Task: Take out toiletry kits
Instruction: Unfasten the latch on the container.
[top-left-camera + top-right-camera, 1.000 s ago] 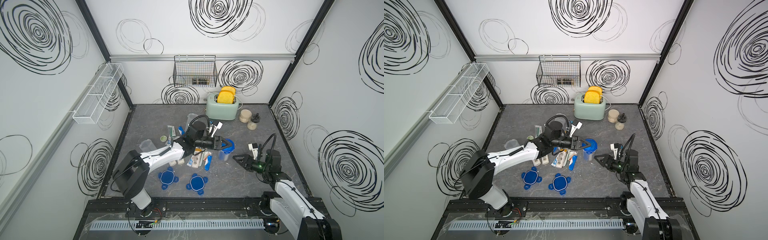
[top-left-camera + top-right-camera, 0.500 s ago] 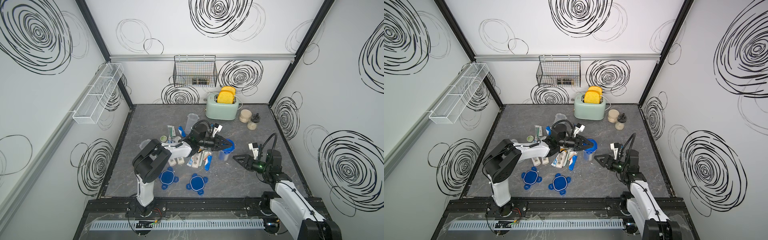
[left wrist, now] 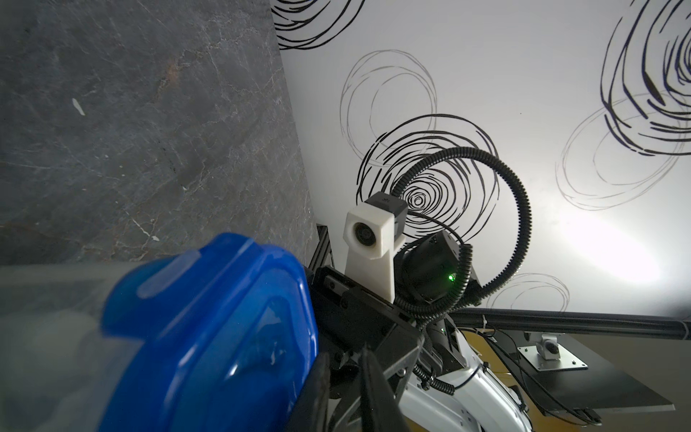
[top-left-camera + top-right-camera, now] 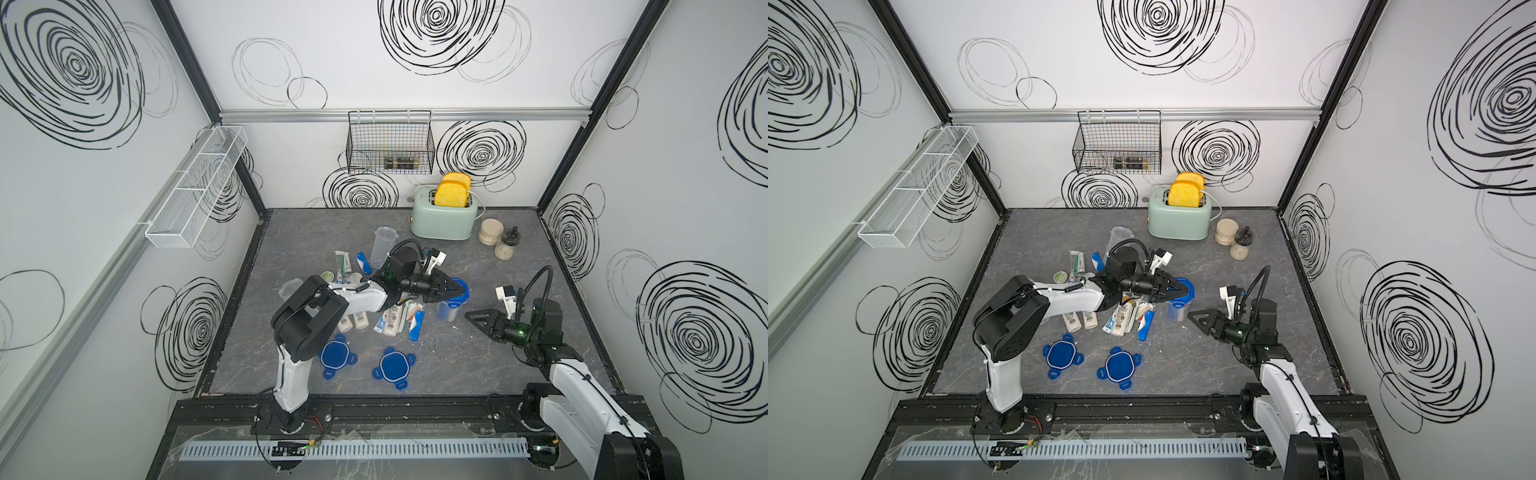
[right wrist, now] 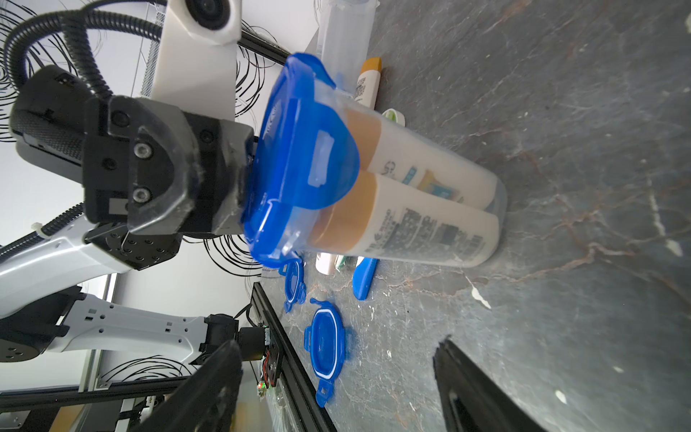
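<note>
Cream bottles [image 5: 430, 224] in jar [image 4: 448, 311]; left claw [image 4: 456, 289] now tighter on lid [image 5: 299, 149], right claw [image 4: 471, 316] agape.

The jar [image 4: 449, 311] stands right of centre on the table [image 4: 498, 374], two bottles [image 5: 430, 224] upright inside it under its lid [image 5: 299, 149]. Just left of it lies a heap of tubes and bottles [image 4: 392, 323] (some overlapping), two loose lids [image 4: 337, 355] lie before that heap, and the toaster [image 4: 444, 220] stands at the back.

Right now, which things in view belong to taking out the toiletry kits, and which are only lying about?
Job: closed jar, lid, cream bottles inside, toiletries pile.
Lying about: toaster, wire basket, spice jars, loose lids.
</note>
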Available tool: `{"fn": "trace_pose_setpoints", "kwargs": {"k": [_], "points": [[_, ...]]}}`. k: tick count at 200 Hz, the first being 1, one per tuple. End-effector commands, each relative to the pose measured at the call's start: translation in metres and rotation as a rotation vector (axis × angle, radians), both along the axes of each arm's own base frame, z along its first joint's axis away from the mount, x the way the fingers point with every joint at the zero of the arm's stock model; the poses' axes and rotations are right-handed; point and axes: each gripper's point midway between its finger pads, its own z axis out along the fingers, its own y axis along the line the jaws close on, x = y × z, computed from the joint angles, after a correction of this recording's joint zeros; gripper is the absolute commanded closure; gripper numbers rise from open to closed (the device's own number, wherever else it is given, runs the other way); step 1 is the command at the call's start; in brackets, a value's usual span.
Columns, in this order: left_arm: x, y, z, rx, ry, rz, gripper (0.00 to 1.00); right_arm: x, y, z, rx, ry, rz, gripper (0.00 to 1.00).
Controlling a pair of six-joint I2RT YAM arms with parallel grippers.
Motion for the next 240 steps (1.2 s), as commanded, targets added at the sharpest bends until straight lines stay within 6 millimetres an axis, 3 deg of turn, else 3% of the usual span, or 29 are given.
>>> {"fn": "trace_pose_setpoints", "kwargs": {"k": [1, 38, 98, 177, 240], "points": [[0.004, -0.003, -0.016, 0.047, 0.019, 0.01, 0.81, 0.0, 0.003, 0.008, 0.011, -0.054, 0.031, 0.19], [0.006, 0.001, -0.033, 0.132, 0.022, 0.025, 0.81, -0.001, 0.009, 0.016, 0.022, -0.103, 0.058, 0.19], [0.005, 0.003, -0.043, 0.171, 0.046, 0.032, 0.82, 0.003, 0.042, 0.038, -0.047, -0.295, 0.128, 0.19], [0.007, 0.006, -0.049, 0.209, 0.055, 0.049, 0.84, 0.017, 0.052, 0.044, -0.017, -0.335, 0.146, 0.19], [0.007, 0.003, -0.058, 0.228, 0.07, 0.055, 0.86, 0.015, 0.057, 0.055, 0.021, -0.381, 0.175, 0.19]]}}
